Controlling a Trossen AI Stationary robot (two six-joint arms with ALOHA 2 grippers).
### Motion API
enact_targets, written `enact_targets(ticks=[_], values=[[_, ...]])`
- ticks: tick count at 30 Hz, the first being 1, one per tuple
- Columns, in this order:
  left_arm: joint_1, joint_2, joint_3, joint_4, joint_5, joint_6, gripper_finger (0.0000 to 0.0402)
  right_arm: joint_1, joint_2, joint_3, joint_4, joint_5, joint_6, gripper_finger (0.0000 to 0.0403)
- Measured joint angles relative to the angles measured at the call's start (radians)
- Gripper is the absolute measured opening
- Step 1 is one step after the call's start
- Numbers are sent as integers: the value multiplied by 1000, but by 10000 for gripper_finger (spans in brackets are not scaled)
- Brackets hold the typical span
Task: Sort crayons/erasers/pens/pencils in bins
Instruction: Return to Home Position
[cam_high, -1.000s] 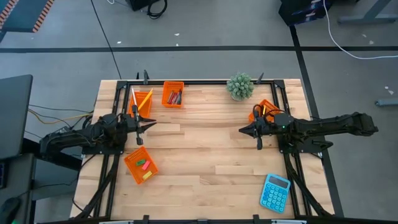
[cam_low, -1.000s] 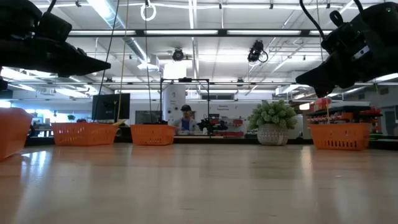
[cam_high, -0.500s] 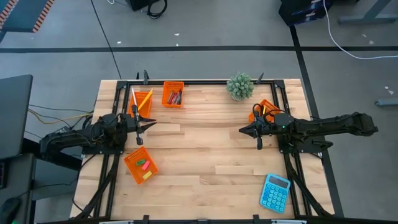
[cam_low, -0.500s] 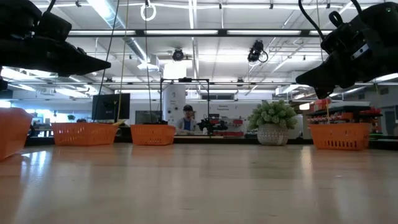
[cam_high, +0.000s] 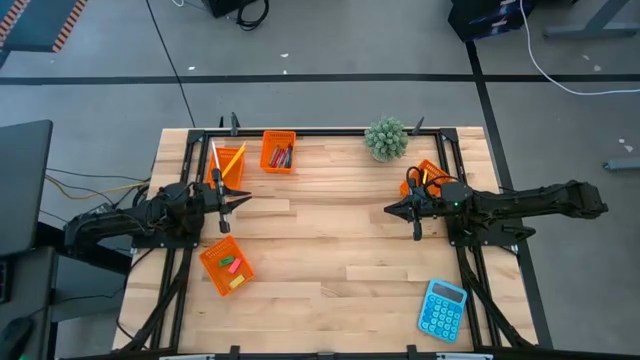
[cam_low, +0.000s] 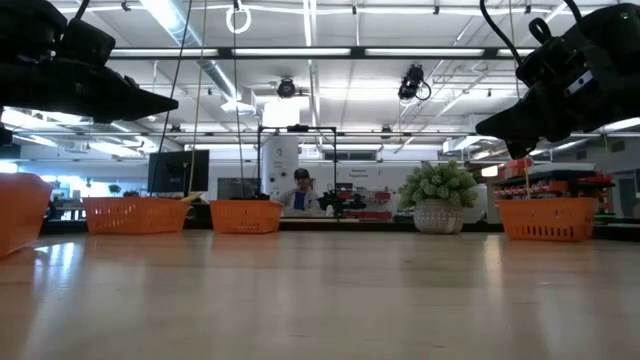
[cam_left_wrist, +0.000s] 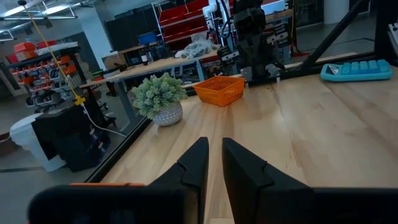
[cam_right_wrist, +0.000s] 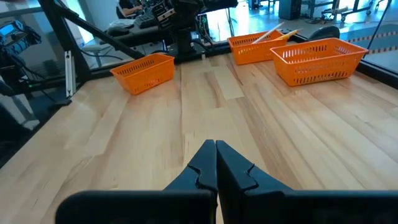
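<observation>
Four orange bins stand on the wooden table. The far-left bin (cam_high: 225, 160) holds yellow and white pencils. The bin beside it (cam_high: 279, 152) holds crayons. The near-left bin (cam_high: 226, 267) holds small pink, green and yellow erasers. The right bin (cam_high: 428, 174) is partly hidden by my right arm; something yellow shows in it. My left gripper (cam_high: 243, 201) hovers slightly open and empty between the left bins, and it also shows in the left wrist view (cam_left_wrist: 215, 146). My right gripper (cam_high: 390, 210) hovers shut and empty left of the right bin, and it also shows in the right wrist view (cam_right_wrist: 216, 146).
A small potted plant (cam_high: 386, 138) stands at the far edge. A blue calculator (cam_high: 443, 309) lies at the near right corner. Bare wood lies between the two grippers (cam_high: 315, 230). A person (cam_low: 300, 190) sits far behind the table.
</observation>
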Motion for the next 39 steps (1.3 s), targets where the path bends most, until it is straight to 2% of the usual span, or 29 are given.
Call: enact_targets(ticks=[23,32,39], values=[[0,0,0,0,0,0,58,0,0,0,0,0,0,6],[-81,0,0,1,1,0,56,0,0,0,0,0,0,6],[-89,0,0,1,0,0,51,0,0,0,0,0,0,6]])
